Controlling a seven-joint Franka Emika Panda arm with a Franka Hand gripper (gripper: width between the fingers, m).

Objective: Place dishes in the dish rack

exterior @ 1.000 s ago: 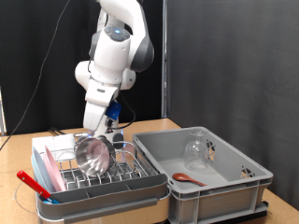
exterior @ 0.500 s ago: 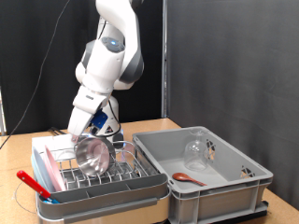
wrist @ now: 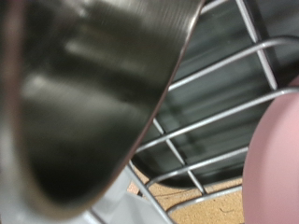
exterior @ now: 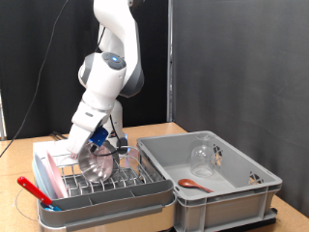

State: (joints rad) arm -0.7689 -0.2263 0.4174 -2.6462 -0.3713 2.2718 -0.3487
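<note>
My gripper point(exterior: 87, 147) is low over the left part of the dish rack point(exterior: 145, 193), a pale grey-blue tray with silver wire prongs. It is open at the rim of the steel bowl point(exterior: 100, 162), which stands tilted among the prongs. In the wrist view the bowl point(wrist: 84, 93) fills the left half of the frame, with a grey finger point(wrist: 23, 191) against its outside and the wire rack point(wrist: 220, 112) behind. The pink plate point(exterior: 43, 176) stands on edge at the rack's left end and also shows in the wrist view point(wrist: 276, 163). The clear glass point(exterior: 203, 155) lies in the grey crate point(exterior: 241, 193).
A red spoon point(exterior: 193, 184) lies in the grey crate beside the glass. A red-handled utensil point(exterior: 34, 189) sticks out at the rack's front left. The crate stands right against the rack on the exterior view's right. A dark curtain hangs behind.
The arm has swung to the exterior view's left and lowered. The bowl has stayed where it was among the prongs.
</note>
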